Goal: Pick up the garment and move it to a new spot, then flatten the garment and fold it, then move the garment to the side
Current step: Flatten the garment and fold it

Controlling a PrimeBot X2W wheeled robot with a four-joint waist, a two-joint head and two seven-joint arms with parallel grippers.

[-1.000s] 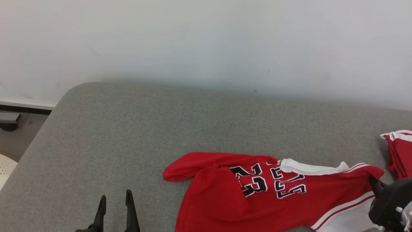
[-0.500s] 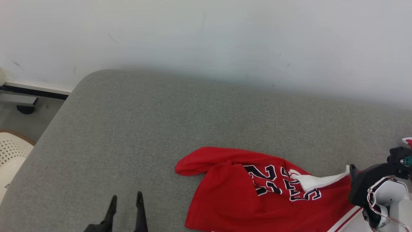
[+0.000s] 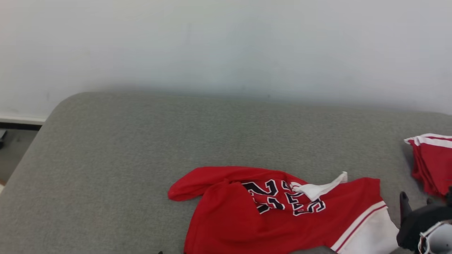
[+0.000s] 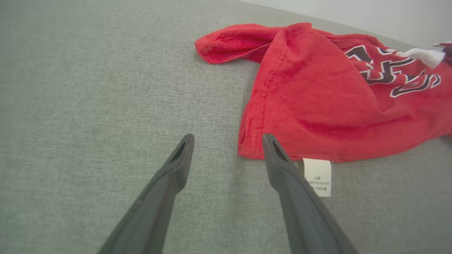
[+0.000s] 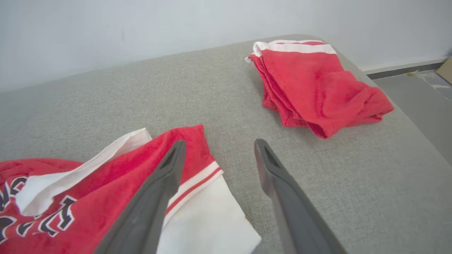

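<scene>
The garment [image 3: 247, 222] is a red jersey with dark numerals and white trim. It lies crumpled on the grey cushion [image 3: 141, 158], near the front edge. My right gripper [image 3: 416, 204] stands open just off the garment's right edge, holding nothing. In the right wrist view the right gripper [image 5: 217, 144] hovers above the white-striped hem of the garment [image 5: 88, 197], its left finger over the cloth. My left gripper [image 4: 227, 137] is open and empty above the cushion, beside the near left corner of the garment [image 4: 317, 98].
A folded red garment with white trim [image 3: 432, 162] lies at the cushion's right end [image 5: 317, 88]. A white care label [image 4: 317, 176] sticks out from the jersey's hem. The pale wall [image 3: 226, 46] runs behind, and floor [image 5: 423, 91] drops off beyond the cushion's ends.
My right gripper has opened and let go of the garment's right edge, which now lies slack on the cushion. The head camera has shifted, and the left fingers left its bottom edge.
</scene>
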